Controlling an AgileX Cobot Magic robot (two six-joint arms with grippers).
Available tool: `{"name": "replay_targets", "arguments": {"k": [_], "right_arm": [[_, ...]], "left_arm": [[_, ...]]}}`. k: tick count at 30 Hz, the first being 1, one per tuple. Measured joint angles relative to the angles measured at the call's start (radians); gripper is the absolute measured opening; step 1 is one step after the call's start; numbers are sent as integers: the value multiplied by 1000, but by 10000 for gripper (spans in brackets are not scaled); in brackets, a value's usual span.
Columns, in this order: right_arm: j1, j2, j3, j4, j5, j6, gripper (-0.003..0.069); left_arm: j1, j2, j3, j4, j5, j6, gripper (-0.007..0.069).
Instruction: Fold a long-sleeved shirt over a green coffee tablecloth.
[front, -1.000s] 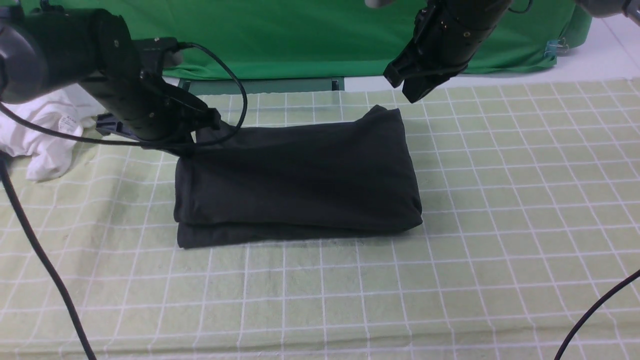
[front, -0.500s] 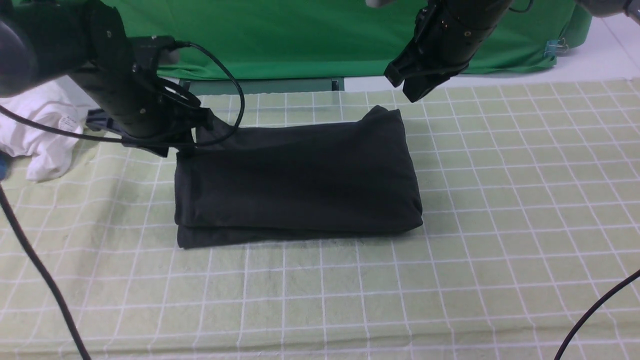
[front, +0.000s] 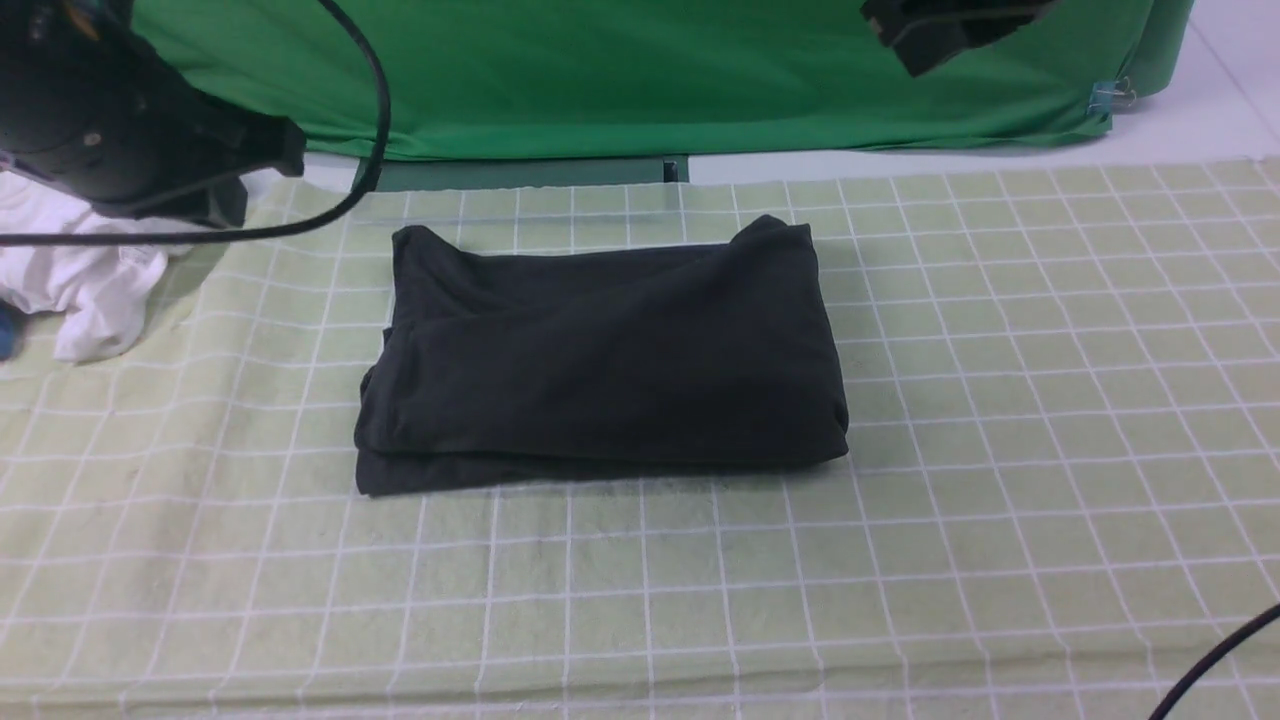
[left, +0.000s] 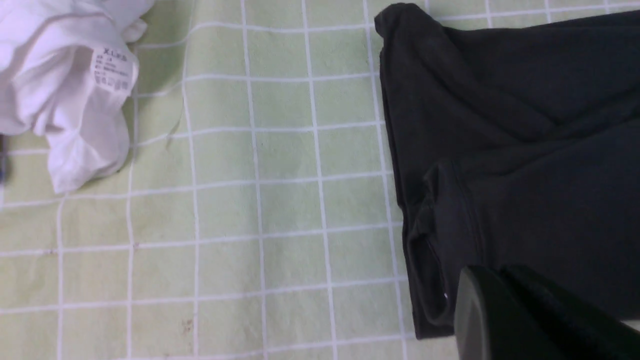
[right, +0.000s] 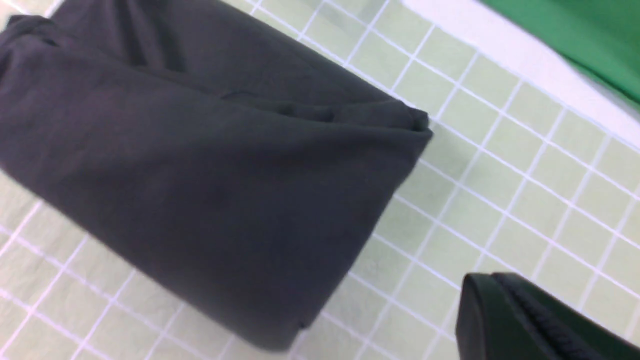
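Note:
The long-sleeved shirt (front: 600, 350) lies folded into a thick black rectangle in the middle of the green coffee tablecloth (front: 1000, 450). No logo or lettering shows. My left gripper (left: 500, 274) is shut and empty, raised off to the left of the shirt. In the front view the left arm (front: 120, 130) is raised at the far left, away from the shirt. My right gripper (right: 492, 277) is shut and empty, high over the tablecloth (right: 500, 200) beside the shirt's right end (right: 200, 175). Only its arm's tip (front: 950, 25) shows at the front view's top edge.
A crumpled white garment (front: 90, 290) with a small label (left: 112, 67) lies on the tablecloth's far left edge. The plain green backdrop (front: 600, 70) hangs behind the table. A black cable (front: 1210, 660) crosses the near right corner, and another cable (front: 370, 90) loops from the left arm.
My left gripper has let go of the shirt's far left corner and pulled up and to the left. The corner has dropped flat. The right arm has risen almost out of view.

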Motion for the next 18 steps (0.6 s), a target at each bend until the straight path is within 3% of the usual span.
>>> {"name": "replay_targets", "arguments": {"k": [9,18], "right_arm": [[-1,-191,221,-19,-8,2,0],[-1,-502,533,-21,-164,38,0]], "left_arm": [[0,-304,271,-37,-49,-2,11],[0,-628,505,-54,-66,-2,11]]}}
